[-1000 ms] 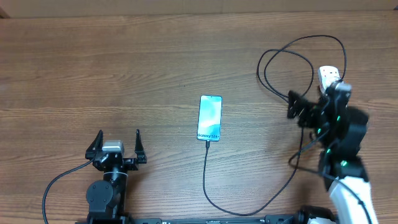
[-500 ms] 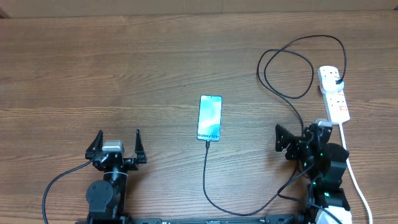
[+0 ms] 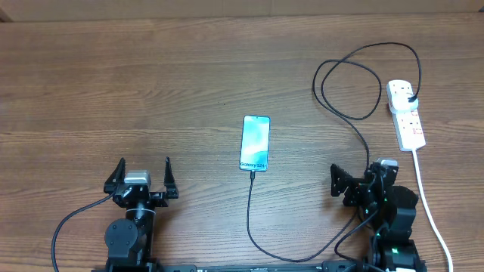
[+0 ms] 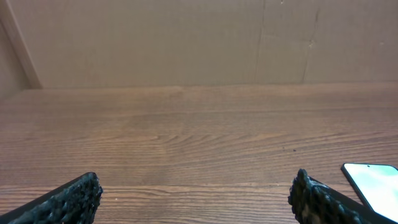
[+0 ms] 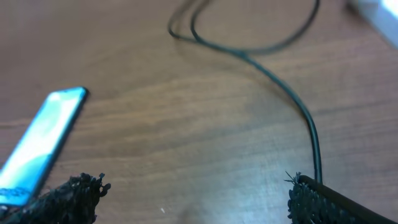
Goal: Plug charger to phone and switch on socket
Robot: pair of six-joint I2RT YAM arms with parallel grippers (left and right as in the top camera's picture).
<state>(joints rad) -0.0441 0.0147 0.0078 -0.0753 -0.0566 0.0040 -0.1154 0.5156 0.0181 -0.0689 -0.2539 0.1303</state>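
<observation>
at the bottom of the overhead frame, lower left, the left gripper point(image 3: 144, 163) sits released, its fingers point(image 4: 68, 202) spread wide with only bare table point(image 3: 113, 75) between them. at the lower right, the right gripper point(image 3: 354, 174) is likewise unclenched and holds nothing. its two black tips sit in the bottom corners of its own wrist view (which is soft and blurred).

the charger point(image 3: 250, 219) shows as a thin black cable that curves along the bottom edge between the two arms. from that curve, one end climbs straight up to the middle of the frame, where its tip meets the lower short edge of the phone point(image 3: 255, 143). the phone lies flat at the centre, screen up and lit cyan, with its line of text at the lower end.

the other end of the cable passes the right gripper and rises into loose loops at the upper right. it finishes in a black plug seated at the upper end of the socket point(image 3: 406, 113), which lies close to the right edge. the white cord point(image 3: 425, 196) trails from the socket's lower end down the right side. the switch marks are too small to tell whether they are on or off.
</observation>
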